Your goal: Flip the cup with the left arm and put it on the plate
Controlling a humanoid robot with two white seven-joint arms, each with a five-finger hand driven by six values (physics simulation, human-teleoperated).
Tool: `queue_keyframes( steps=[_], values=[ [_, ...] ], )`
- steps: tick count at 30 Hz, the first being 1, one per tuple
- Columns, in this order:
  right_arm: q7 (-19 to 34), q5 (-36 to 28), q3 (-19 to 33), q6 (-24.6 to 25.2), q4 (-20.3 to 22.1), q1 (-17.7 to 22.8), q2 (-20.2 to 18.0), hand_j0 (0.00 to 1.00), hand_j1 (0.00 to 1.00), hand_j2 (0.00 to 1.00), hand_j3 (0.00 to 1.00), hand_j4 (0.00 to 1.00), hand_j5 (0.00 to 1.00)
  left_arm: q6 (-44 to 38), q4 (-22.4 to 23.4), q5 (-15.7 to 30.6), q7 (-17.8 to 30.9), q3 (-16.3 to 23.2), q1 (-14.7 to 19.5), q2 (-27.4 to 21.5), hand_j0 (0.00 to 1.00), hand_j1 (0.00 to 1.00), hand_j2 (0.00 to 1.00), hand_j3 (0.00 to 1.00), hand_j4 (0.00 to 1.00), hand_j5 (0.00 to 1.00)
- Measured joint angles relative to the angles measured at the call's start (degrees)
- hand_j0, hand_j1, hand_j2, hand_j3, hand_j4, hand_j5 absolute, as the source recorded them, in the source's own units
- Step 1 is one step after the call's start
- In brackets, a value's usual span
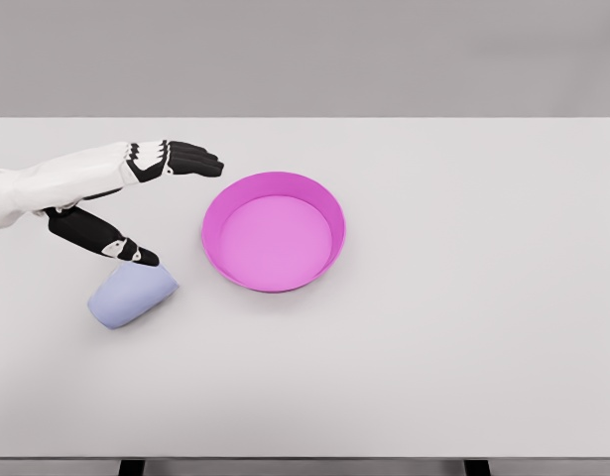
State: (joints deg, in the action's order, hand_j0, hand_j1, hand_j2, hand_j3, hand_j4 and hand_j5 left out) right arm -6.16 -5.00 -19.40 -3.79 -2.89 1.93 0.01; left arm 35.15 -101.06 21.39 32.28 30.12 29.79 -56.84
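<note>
A pale lavender cup (132, 296) lies on its side on the white table, left of the plate. The magenta plate (274, 231), round with a raised rim, sits near the table's middle. My left hand (182, 203) comes in from the left edge, just above and behind the cup. Its fingers (190, 159) are stretched out toward the plate and the thumb (121, 244) points down at the cup's upper edge, touching or nearly touching it. The hand is open and holds nothing. The right arm is out of view.
The white table (463, 297) stretches wide to the right and front of the plate. Its front edge runs along the bottom of the picture, with a grey wall behind the far edge.
</note>
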Motion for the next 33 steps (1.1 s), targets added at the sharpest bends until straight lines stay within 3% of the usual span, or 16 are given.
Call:
queue_keyframes(
  steps=[6, 11, 14, 15, 17, 18, 20, 23, 26, 31, 32, 33],
  values=[
    [0.00, 0.00, 0.21, 0.02, 0.00, 0.00, 0.00, 1.00, 1.00, 1.00, 1.00, 1.00, 1.00, 0.00, 0.00, 0.02, 0.00, 0.10, -0.35, 0.11, 1.00, 1.00, 1.00, 1.00, 1.00, 1.00],
    [0.00, 0.00, 0.23, 0.02, 0.00, 0.00, 0.00, 1.00, 1.00, 1.00, 1.00, 1.00, 1.00, 0.01, -0.03, 0.00, 0.01, 0.18, -3.43, -0.63, 1.00, 1.00, 1.00, 1.00, 1.00, 1.00],
    [0.00, 0.00, 0.23, 0.02, 0.00, 0.00, 0.00, 1.00, 1.00, 1.00, 1.00, 1.00, 1.00, -0.01, -0.03, 1.22, 0.02, 0.37, -2.55, -1.56, 1.00, 1.00, 1.00, 1.00, 1.00, 1.00],
    [0.00, 0.00, 0.22, 0.02, 0.01, 0.00, 0.00, 1.00, 1.00, 1.00, 1.00, 1.00, 1.00, 0.04, -0.03, 1.46, 0.04, 1.33, 0.31, -1.89, 1.00, 1.00, 1.00, 1.00, 1.00, 1.00],
    [0.00, 0.01, 0.23, 0.02, 0.00, 0.00, 0.00, 1.00, 1.00, 1.00, 1.00, 1.00, 1.00, 0.06, 0.08, 2.01, 0.04, 6.29, 7.78, -2.00, 1.00, 1.00, 1.00, 1.00, 1.00, 1.00],
    [0.00, 0.00, 0.23, 0.02, 0.00, 0.00, 0.00, 1.00, 1.00, 1.00, 1.00, 1.00, 1.00, -0.03, 0.18, 3.16, 0.02, 9.64, 13.07, -2.10, 1.00, 1.00, 1.00, 1.00, 1.00, 1.00],
    [0.00, 0.01, 0.23, 0.01, 0.00, 0.00, 0.00, 1.00, 1.00, 1.00, 1.00, 1.00, 1.00, -0.15, 0.81, 7.00, 0.00, 18.51, 20.02, -2.40, 1.00, 1.00, 1.00, 1.00, 1.00, 1.00],
    [0.00, 0.00, 0.24, 0.02, 0.00, 0.00, 0.00, 1.00, 1.00, 1.00, 1.00, 1.00, 1.00, -0.03, 2.04, 10.10, 0.03, 29.18, 21.36, -2.70, 1.00, 1.00, 1.00, 1.00, 1.00, 1.00],
    [0.00, 0.00, 0.23, 0.01, 0.00, 0.00, 0.00, 1.00, 1.00, 1.00, 1.00, 1.00, 1.00, -0.02, 2.53, 15.08, 0.03, 34.95, 24.94, -5.20, 1.00, 1.00, 1.00, 1.00, 1.00, 1.00],
    [0.00, 0.01, 0.24, 0.02, 0.00, 0.00, 0.00, 1.00, 1.00, 1.00, 1.00, 1.00, 1.00, -0.01, 2.15, 22.86, 0.01, 36.77, 24.79, -8.51, 1.00, 1.00, 1.00, 1.00, 1.00, 1.00],
    [0.00, 0.01, 0.24, 0.02, -0.01, 0.00, 0.00, 1.00, 1.00, 1.00, 1.00, 1.00, 1.00, -0.07, 2.05, 23.76, 0.00, 35.95, 22.67, -8.71, 1.00, 1.00, 1.00, 1.00, 1.00, 1.00],
    [0.00, 0.01, 0.24, 0.02, -0.01, 0.00, 0.00, 1.00, 1.00, 1.00, 1.00, 1.00, 1.00, -0.07, 1.98, 24.32, 0.00, 34.21, 18.36, -8.77, 1.00, 1.00, 1.00, 1.00, 1.00, 1.00]
  ],
)
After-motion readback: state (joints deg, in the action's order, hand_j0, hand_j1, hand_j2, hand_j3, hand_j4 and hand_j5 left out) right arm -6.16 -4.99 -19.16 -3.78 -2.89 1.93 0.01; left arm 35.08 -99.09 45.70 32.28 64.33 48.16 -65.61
